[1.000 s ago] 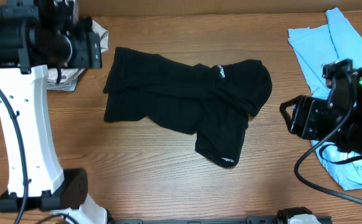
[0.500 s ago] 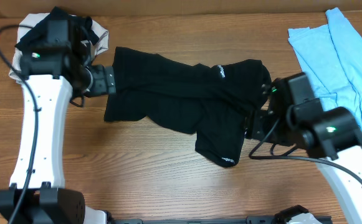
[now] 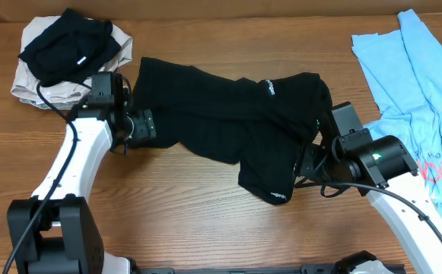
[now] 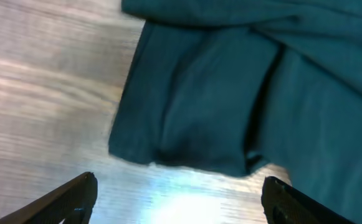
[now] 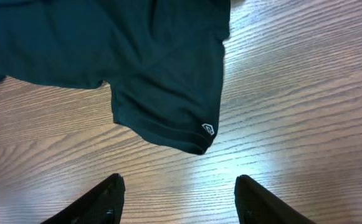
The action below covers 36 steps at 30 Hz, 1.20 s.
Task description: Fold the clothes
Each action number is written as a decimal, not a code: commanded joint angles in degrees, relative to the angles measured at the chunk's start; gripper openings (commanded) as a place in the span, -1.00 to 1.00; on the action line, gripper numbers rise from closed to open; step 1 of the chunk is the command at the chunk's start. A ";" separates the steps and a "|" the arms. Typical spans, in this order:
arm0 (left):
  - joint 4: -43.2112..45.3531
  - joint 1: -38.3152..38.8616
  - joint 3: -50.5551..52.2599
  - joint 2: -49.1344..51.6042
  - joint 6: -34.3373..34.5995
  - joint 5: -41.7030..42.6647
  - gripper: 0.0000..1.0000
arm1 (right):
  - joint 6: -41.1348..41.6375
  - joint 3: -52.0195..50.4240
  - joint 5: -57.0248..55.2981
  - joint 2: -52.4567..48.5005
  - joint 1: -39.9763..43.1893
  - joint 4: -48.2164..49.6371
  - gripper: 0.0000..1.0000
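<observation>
The clothes to fold lie crumpled on the wooden table; the main one is a large black garment with a small white logo. My left gripper hovers at its lower left corner. In the left wrist view that gripper stands open, with the cloth's corner just ahead of it and bare wood between the fingertips. My right gripper is beside the lower right hem. In the right wrist view it is open, apart from the hem with its white logo. A light-blue tee lies at the far right.
A pile with a black piece on top of beige cloth sits at the back left corner. The table's back edge runs along the top of the overhead view.
Both arms have swung in toward the black garment. The left gripper dropped from the back left pile to the lower left corner. The right gripper came in from the right to the lower hem.
</observation>
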<state>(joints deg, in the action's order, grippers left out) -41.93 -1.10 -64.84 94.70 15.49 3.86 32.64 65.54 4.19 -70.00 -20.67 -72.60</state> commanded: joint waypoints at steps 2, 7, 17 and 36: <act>8.15 0.28 6.56 0.66 -7.56 -0.24 0.73 | 0.63 -0.39 -0.66 -1.51 -0.22 0.31 0.21; 15.17 0.26 10.67 0.90 -8.92 -1.29 0.68 | 0.63 -0.39 -0.46 -2.10 -0.24 0.31 0.21; 25.27 0.26 14.32 5.03 -13.40 -3.82 0.65 | 0.59 -0.39 -1.14 -2.10 -0.24 1.22 0.21; 2.27 -0.90 3.65 9.44 -7.56 -4.31 -0.92 | 1.97 -3.80 -0.24 -2.14 -0.28 0.94 0.12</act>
<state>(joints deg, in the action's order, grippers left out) -34.37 -1.17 -57.41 102.04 6.26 -0.03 33.87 64.10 4.08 -72.18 -20.67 -71.66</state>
